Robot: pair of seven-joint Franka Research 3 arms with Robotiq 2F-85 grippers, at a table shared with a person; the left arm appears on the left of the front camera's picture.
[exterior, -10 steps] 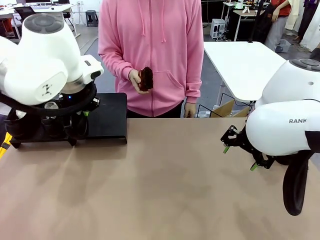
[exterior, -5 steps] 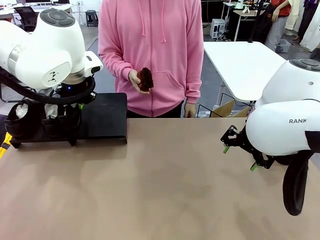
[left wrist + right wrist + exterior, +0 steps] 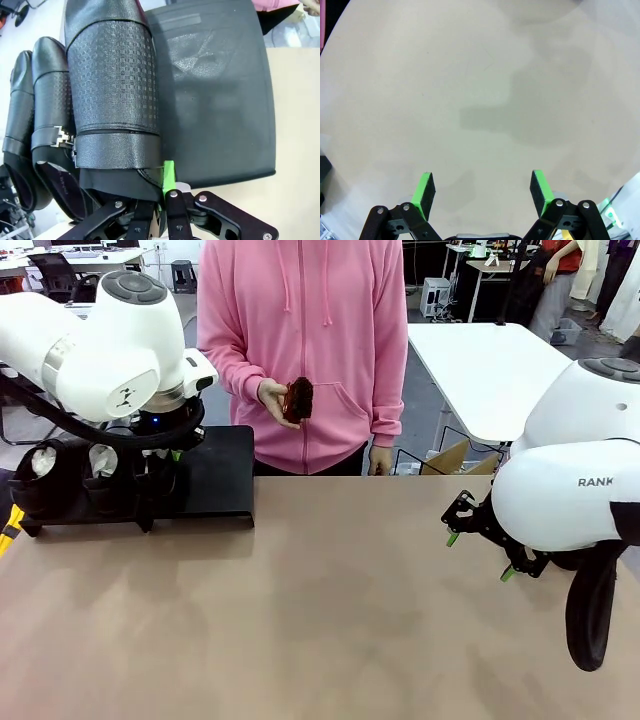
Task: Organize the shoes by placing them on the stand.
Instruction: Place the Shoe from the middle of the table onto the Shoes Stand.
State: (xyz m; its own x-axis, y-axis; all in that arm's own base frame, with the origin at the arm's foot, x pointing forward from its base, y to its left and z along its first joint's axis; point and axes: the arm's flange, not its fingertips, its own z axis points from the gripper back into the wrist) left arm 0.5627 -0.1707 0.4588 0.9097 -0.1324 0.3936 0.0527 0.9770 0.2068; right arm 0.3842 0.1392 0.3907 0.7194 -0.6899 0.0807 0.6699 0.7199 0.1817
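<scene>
- Looking across the tan table [image 3: 320,640] in the front view, the low black matte stand [image 3: 215,475] sits at about ten o'clock.
  - Two small glossy black leather shoes stuffed with white paper, the outer shoe [image 3: 40,480] and the middle shoe [image 3: 100,478], stand on its nine o'clock half.
  - The left claw [image 3: 160,466] is clamped on a third shoe [image 3: 155,488] just beside them. Whether its sole rests on the stand, I cannot tell.
  - The right claw [image 3: 480,555] hangs spread and empty at three o'clock, well apart from the stand.
  - At twelve o'clock a person holds a small dark brown brush-like object [image 3: 297,398].
- Peering down the left wrist view, the left claw [image 3: 161,182] pinches the third shoe [image 3: 112,90] by its heel rim.
  - The shoe stretches toward twelve o'clock, with the middle shoe [image 3: 50,100] and the outer shoe [image 3: 20,100] touching in a row at nine o'clock.
  - The stand [image 3: 215,90] lies bare from one to three o'clock.
- Facing the table [image 3: 480,75] in the right wrist view, the right claw [image 3: 482,189] is spread wide with nothing between its green pads [image 3: 425,192].
- By my judgement, two shoes are placed and the third only needs letting go. The free part of the stand has room for more.
</scene>
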